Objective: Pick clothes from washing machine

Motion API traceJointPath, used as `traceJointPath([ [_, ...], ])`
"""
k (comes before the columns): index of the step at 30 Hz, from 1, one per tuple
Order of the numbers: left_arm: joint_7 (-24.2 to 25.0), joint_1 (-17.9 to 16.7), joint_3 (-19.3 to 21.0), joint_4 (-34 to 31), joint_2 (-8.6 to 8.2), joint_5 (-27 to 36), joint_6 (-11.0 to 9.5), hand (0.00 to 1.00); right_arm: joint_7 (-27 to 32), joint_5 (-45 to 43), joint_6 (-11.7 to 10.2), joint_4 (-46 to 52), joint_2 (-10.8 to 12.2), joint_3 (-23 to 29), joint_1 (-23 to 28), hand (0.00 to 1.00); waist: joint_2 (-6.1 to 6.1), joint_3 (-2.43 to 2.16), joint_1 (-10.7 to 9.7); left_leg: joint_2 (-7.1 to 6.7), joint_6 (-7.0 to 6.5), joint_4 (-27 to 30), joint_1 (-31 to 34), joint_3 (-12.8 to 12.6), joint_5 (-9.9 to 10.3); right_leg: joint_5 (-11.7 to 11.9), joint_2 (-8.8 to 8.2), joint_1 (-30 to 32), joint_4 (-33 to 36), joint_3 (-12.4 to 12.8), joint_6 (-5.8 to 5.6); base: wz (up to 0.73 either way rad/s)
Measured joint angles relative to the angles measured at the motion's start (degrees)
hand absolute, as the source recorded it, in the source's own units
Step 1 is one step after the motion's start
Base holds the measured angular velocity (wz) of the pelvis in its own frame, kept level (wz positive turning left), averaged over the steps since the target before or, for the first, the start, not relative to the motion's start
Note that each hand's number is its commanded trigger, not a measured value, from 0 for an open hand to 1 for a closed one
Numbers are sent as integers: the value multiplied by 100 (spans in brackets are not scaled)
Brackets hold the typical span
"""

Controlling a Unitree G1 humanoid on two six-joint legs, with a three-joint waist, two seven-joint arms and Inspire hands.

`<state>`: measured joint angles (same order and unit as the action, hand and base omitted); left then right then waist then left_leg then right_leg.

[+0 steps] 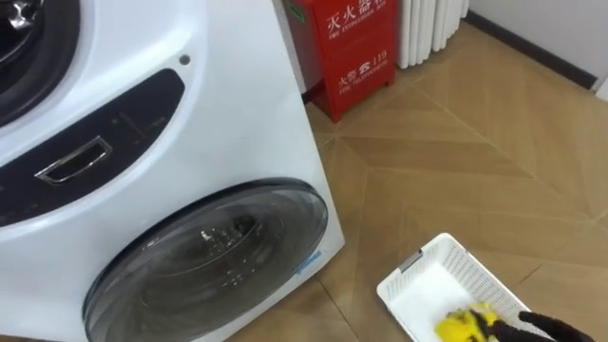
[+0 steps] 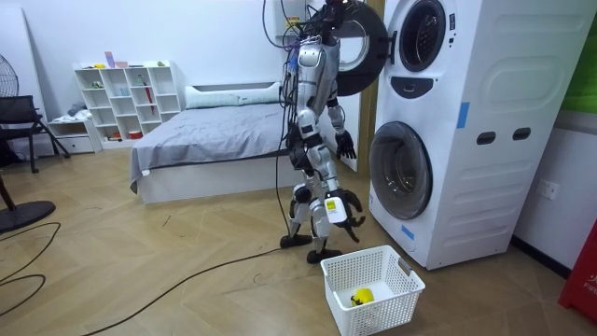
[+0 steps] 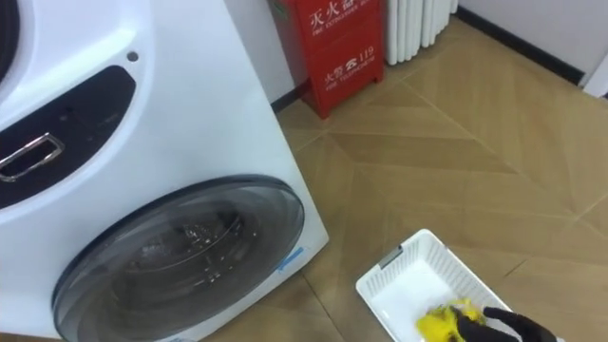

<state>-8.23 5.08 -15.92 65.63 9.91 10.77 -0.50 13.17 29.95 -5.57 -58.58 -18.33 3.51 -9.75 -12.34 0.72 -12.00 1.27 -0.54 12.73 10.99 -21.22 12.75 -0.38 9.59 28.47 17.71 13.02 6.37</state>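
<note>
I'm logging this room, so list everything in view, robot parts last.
white front-loading washing machines: two, white, stacked; upper door open, lower shut
white plastic laundry basket: one, white, on the floor
yellow cloth: one, yellow, in the basket
red upright cabinet: one, red, beside the machines
white ribbed radiator: one, white, beside the cabinet
grey bed: one, grey, behind the robot
right hand: one, dark, open above the basket
left hand: one, dark, open near the lower door

The yellow cloth (image 1: 464, 324) lies crumpled in a small heap on the bottom of the white slatted basket (image 1: 423, 290), at the end nearest me. The basket stands upright on the wooden floor, near the white washing machine (image 1: 237, 114) before me. Its lower round door (image 1: 214, 261) of dark glass is closed; its upper door (image 2: 359, 47) stands open.
</note>
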Motion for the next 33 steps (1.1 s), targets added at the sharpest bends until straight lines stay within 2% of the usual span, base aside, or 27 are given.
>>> traceJointPath([
  [2,0,1,0,10,0,75,0,0,27,85,0,-5,1,1,33,0,6,3,-10,-1,30,2,24,-1,-19,-3,-31,1,-1,-60,4,18],
  [6,0,-70,2,76,1,92,0,0,58,222,1,-36,21,4,36,0,91,13,0,-6,35,5,40,15,-23,-10,-45,21,-12,-86,6,5],
  [10,0,-186,2,85,1,90,-2,0,47,231,1,-158,21,8,95,0,206,-1,-16,-2,35,4,29,132,-22,-8,-59,-29,-61,-154,8,10],
  [12,0,-328,5,73,3,89,-54,0,34,243,1,-171,22,19,209,0,263,-32,-23,-6,34,-8,21,143,-22,6,-68,-60,-108,-225,18,15],
  [14,0,-445,9,61,3,90,-70,0,-8,330,0,-194,21,48,254,0,275,-35,-22,-1,35,-28,2,138,-21,12,-72,-80,-119,-262,21,10],
  [16,0,-551,13,35,3,93,-73,0,-75,416,-13,-354,21,71,308,0,275,-34,-25,1,35,-56,-84,169,-21,11,-91,-175,-121,-340,10,19],
  [18,0,-627,19,5,13,96,-107,0,-142,578,-6,-606,27,177,441,0,307,-20,-2,1,41,-107,-310,276,-25,-97,-135,-383,-101,-496,19,34],
  [20,0,-726,52,-37,35,99,-165,0,-152,683,4,-636,28,197,576,0,386,6,13,2,40,-129,-472,338,-24,-196,-148,-551,-83,-571,69,24],
  [22,0,-940,388,-210,38,87,-227,0,-174,672,2,-632,47,286,751,0,469,-22,62,3,40,-133,-624,520,-25,-250,-166,-731,-86,-662,85,18],
  [24,0,-1040,573,-230,46,88,-262,0,-152,674,4,-639,116,309,961,0,571,-29,81,11,41,-130,-773,675,-25,-320,-204,-927,-88,-815,110,38],
  [26,-1,-1149,692,-299,49,62,-254,0,-103,671,26,-641,242,382,1153,0,710,-59,152,18,47,-128,-896,761,-29,-366,-216,-1080,-94,-884,129,29],
  [27,-3,-1257,718,-381,45,25,-253,0,-77,677,40,-642,330,450,1197,0,784,-48,152,28,48,-137,-996,792,-30,-376,-219,-1207,-135,-931,138,18],
  [29,-3,-1377,718,-400,15,21,-248,0,-84,680,68,-657,405,456,1314,0,885,-58,150,43,52,-147,-1129,869,-32,-393,-242,-1397,-210,-1034,143,28],
  [30,-11,-1406,727,-402,15,10,-246,0,-86,692,73,-708,467,449,1383,0,973,-73,192,42,52,-148,-1184,960,-32,-420,-258,-1478,-212,-1092,147,29],
  [33,-27,-1471,931,-390,-56,-32,-243,0,-98,854,170,-871,590,453,1502,0,1104,-86,362,67,54,-234,-1379,1095,-31,-405,-265,-1735,-358,-1218,138,22],
])
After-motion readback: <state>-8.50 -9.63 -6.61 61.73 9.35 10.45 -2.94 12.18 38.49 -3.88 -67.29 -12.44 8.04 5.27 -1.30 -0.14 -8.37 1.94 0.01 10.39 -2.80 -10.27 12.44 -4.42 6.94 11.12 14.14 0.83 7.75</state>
